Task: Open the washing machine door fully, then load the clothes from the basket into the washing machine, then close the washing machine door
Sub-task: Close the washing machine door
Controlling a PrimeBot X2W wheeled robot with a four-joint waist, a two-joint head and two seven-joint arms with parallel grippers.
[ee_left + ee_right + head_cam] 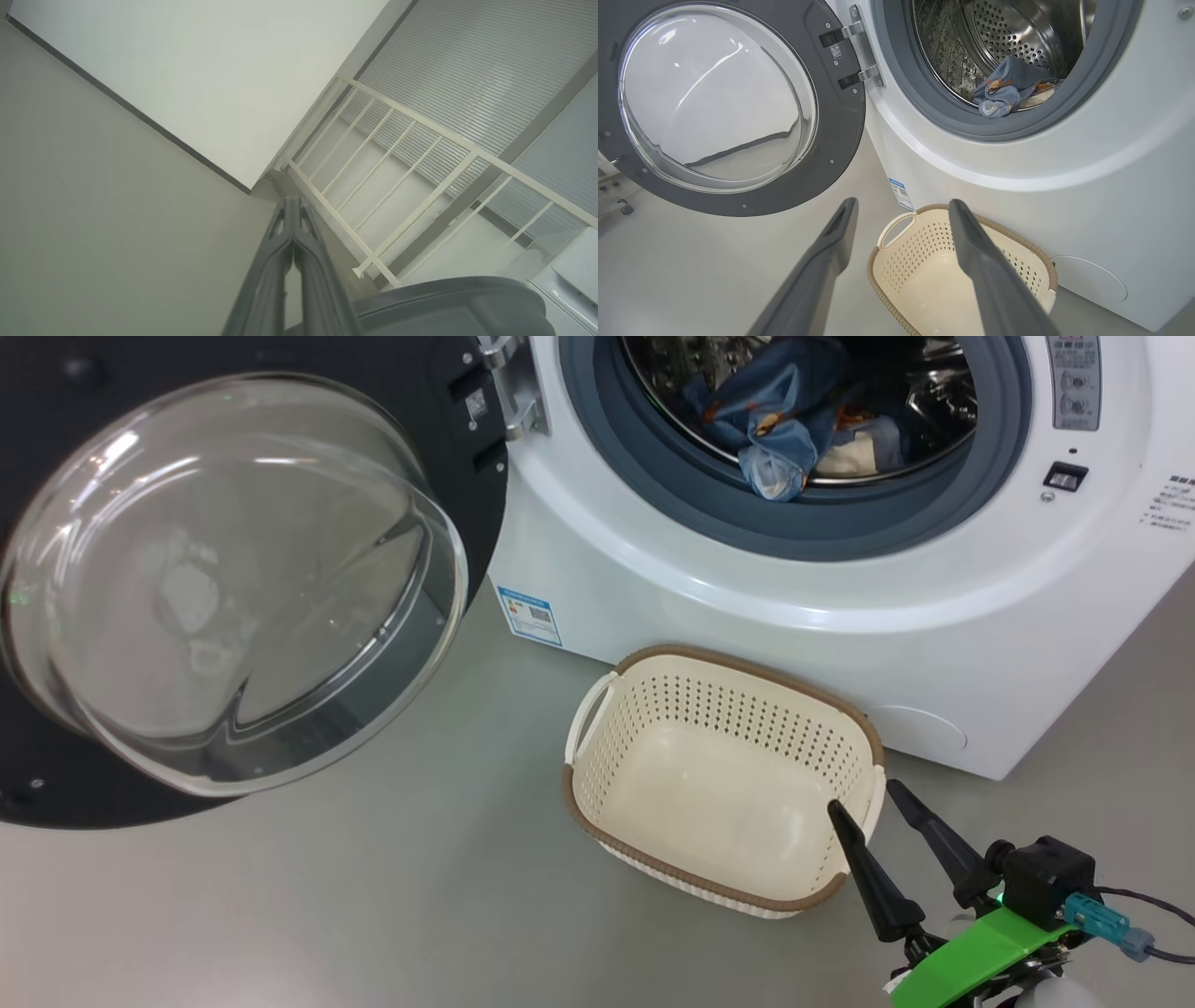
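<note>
All clothes [794, 425] in washing machine [747, 607] drum; basket [597, 807] bare.

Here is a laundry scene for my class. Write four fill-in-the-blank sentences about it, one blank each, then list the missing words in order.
1. The clothes lie inside the washing machine, in its steel ____.
2. The basket in front of the machine is ____.
3. The washing machine door stands ____.
4. The right gripper, jaws apart, shows at the lower ____ of the head view.

Missing words: drum; empty; open; right.
</note>
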